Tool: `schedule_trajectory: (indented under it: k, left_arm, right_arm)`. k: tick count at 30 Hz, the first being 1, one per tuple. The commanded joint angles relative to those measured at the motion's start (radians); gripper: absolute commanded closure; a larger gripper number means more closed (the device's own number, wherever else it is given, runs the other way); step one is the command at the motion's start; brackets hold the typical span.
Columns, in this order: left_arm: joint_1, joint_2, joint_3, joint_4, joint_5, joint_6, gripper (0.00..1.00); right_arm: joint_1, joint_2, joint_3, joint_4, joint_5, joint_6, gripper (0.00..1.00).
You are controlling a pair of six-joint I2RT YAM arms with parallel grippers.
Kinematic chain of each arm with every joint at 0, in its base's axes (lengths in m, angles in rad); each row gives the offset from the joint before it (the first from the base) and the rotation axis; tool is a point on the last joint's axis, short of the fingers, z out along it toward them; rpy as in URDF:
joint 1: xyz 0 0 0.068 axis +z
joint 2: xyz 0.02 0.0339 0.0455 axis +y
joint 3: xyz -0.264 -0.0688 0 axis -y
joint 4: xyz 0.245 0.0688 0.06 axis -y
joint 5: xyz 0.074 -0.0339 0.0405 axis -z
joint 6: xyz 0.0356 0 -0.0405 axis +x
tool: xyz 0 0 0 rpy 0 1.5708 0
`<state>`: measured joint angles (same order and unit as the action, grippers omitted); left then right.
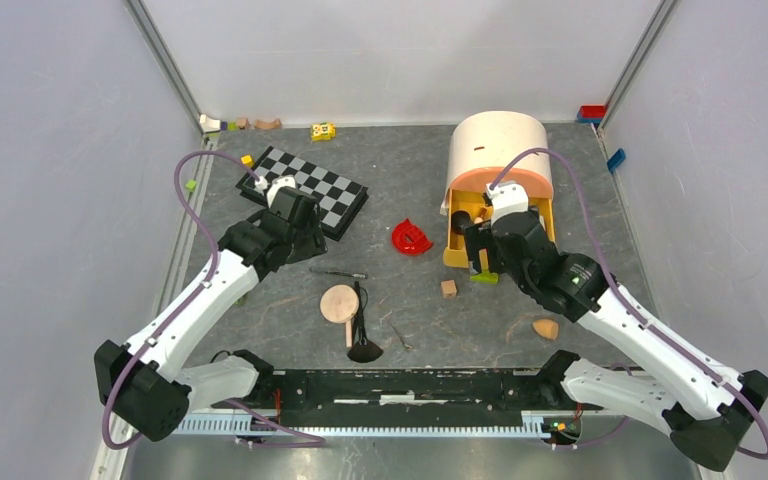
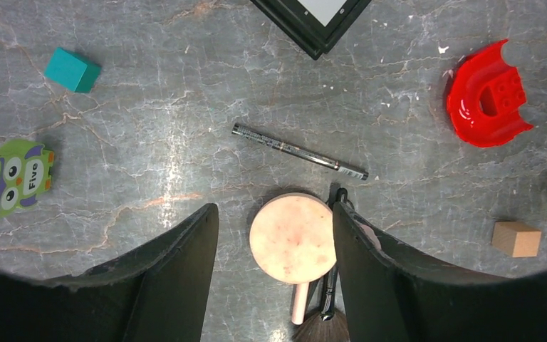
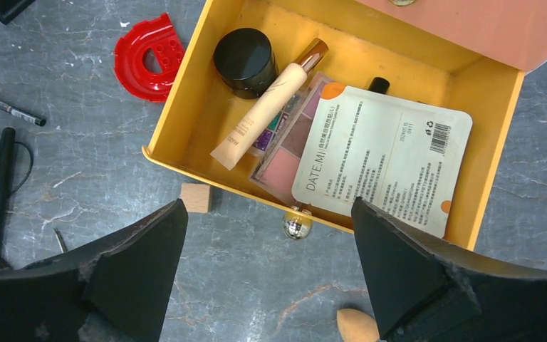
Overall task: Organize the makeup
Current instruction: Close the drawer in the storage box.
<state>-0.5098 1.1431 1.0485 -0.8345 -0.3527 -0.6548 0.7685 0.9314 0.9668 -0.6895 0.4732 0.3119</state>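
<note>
Hovering above the hand mirror (image 2: 292, 239), my left hand (image 2: 274, 214) is spread. My right hand (image 3: 269, 206) gapes by the drawer (image 3: 199, 121).

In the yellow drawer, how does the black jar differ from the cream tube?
The black jar is short and round; the cream tube is long and slim, with a bronze cap. The jar sits lid-up, while the tube lies on a diagonal along the edge of the palette. Both are inside the yellow drawer, side by side.
</note>
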Motion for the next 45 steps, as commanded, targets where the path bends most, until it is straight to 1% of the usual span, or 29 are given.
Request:
schedule_trajectory:
  k: [1,3,8,13,16,17,18,21,23,30,32,38,45]
  left_arm:
    - [0.008,-0.016,-0.027,0.059,0.004,0.030,0.32]
    - [0.008,-0.020,-0.035,0.070,0.009,0.033,0.31]
    - [0.007,0.001,-0.043,0.088,0.029,0.037,0.29]
    - [0.008,0.041,-0.033,0.100,0.054,0.031,0.25]
    - [0.008,0.057,-0.026,0.115,0.077,0.035,0.21]
    - [0.006,0.064,-0.023,0.113,0.081,0.040,0.20]
    - [0.007,0.069,-0.020,0.110,0.081,0.042,0.13]
    - [0.007,0.082,-0.016,0.098,0.088,0.042,0.06]
    - [0.006,0.085,-0.015,0.096,0.092,0.044,0.01]
    - [0.007,0.111,-0.002,0.076,0.083,0.038,0.00]
    - [0.008,0.124,-0.005,0.073,0.100,0.038,0.00]
    - [0.000,0.137,-0.056,0.104,0.174,0.041,0.00]
    - [-0.067,0.132,-0.071,0.097,0.151,0.032,0.00]
  right_arm:
    - [0.003,0.013,0.062,-0.034,0.046,-0.011,0.06]
    - [0.003,0.028,0.076,-0.054,0.064,-0.007,0.02]
    - [0.003,0.074,0.109,-0.101,0.107,0.039,0.02]
    - [0.003,0.108,0.138,-0.104,0.109,0.084,0.02]
    - [0.003,0.117,0.149,-0.098,0.139,0.117,0.02]
    - [0.003,0.123,0.155,-0.099,0.147,0.131,0.02]
    - [0.003,0.128,0.161,-0.097,0.152,0.140,0.02]
    - [0.002,0.140,0.175,-0.123,0.208,0.227,0.02]
    - [0.002,0.147,0.183,-0.149,0.233,0.253,0.02]
    - [0.002,0.119,0.178,-0.199,0.280,0.277,0.02]
    - [0.002,0.095,0.161,-0.202,0.284,0.270,0.02]
    - [0.002,0.022,0.061,-0.162,0.204,0.184,0.02]
    - [0.002,-0.049,-0.053,-0.116,0.078,0.111,0.02]
